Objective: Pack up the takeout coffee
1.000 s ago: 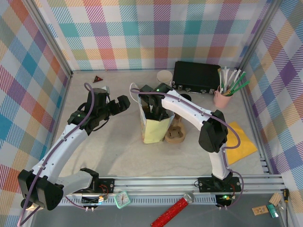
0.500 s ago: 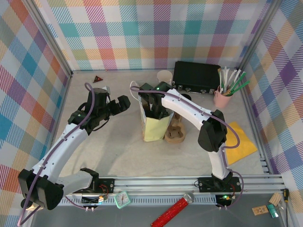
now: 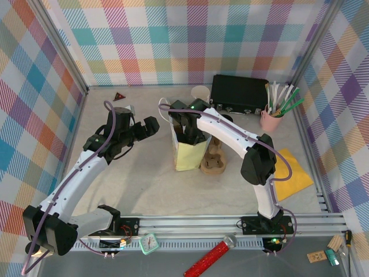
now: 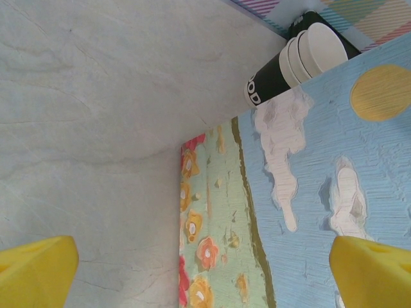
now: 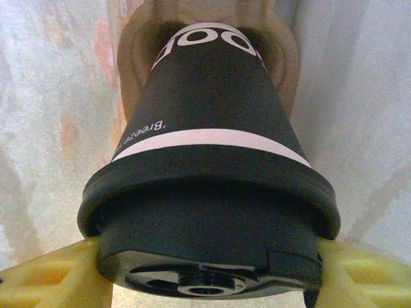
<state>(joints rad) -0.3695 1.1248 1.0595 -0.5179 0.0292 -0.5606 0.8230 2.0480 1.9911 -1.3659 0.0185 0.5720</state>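
Note:
The takeout coffee [image 5: 212, 109], a dark paper cup with a white band and a black lid [image 5: 205, 237], hangs in my right gripper [image 5: 205, 277]. The yellow fingers [image 5: 48, 279] are shut on the lid from both sides. Seen from above, that gripper [image 3: 188, 133] reaches down into the mouth of the upright paper bag [image 3: 190, 156], which hides the cup. My left gripper [image 3: 147, 127] hovers left of the bag, open and apart from it. In its own view the left gripper [image 4: 205, 276] faces the bag's painted side [image 4: 308, 192] with nothing gripped.
A cardboard cup carrier [image 3: 214, 163] stands right of the bag. Lidless dark cups [image 4: 292, 61] lie stacked behind the bag, near a black box [image 3: 239, 93]. A pink cup of utensils [image 3: 272, 118] and a yellow napkin [image 3: 294, 173] are on the right.
The bag and the right gripper inside it have shifted very slightly. The left arm has stayed still.

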